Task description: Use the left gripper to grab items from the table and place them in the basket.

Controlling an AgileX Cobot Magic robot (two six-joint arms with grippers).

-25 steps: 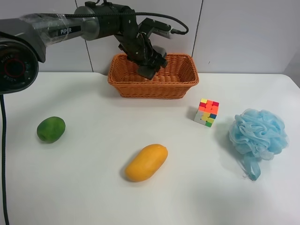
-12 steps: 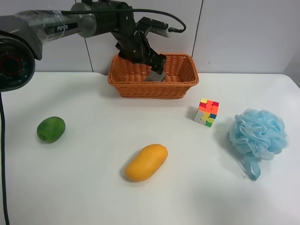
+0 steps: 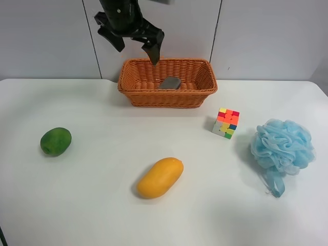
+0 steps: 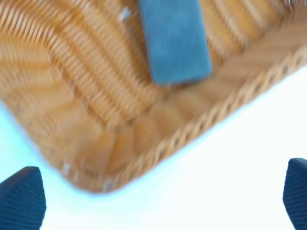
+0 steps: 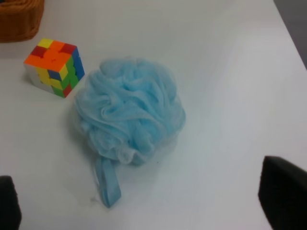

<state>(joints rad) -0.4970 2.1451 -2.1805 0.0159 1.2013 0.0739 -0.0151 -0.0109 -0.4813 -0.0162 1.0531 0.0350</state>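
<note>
Left gripper (image 3: 138, 56): hangs in the air over the far left part of the basket (image 3: 169, 97), jaws spread wide, clasps nothing. Right gripper (image 5: 144, 196): out of the high view; in its own wrist view hovers over the bath puff (image 3: 282, 143), dark fingertips far apart, nothing between them.

Table (image 3: 102, 215): white and smooth, carries everything else.

Basket: sits at the far edge, a little left of the middle, close to the wall.

Bath puff: rests at the right side, pale blue, ribbon loop trailing toward the near edge.

Yellow mango (image 3: 160, 178): lies near the middle, toward the near side, slanted.

Green mango (image 3: 56, 141): lies at the left, well apart from the rest.

Puzzle cube (image 3: 226, 123): stands between basket and bath puff, nearer than the basket.

Eraser (image 3: 170, 83): lies inside the basket on the woven floor, about the middle, grey face up, apart from the claw above.
</note>
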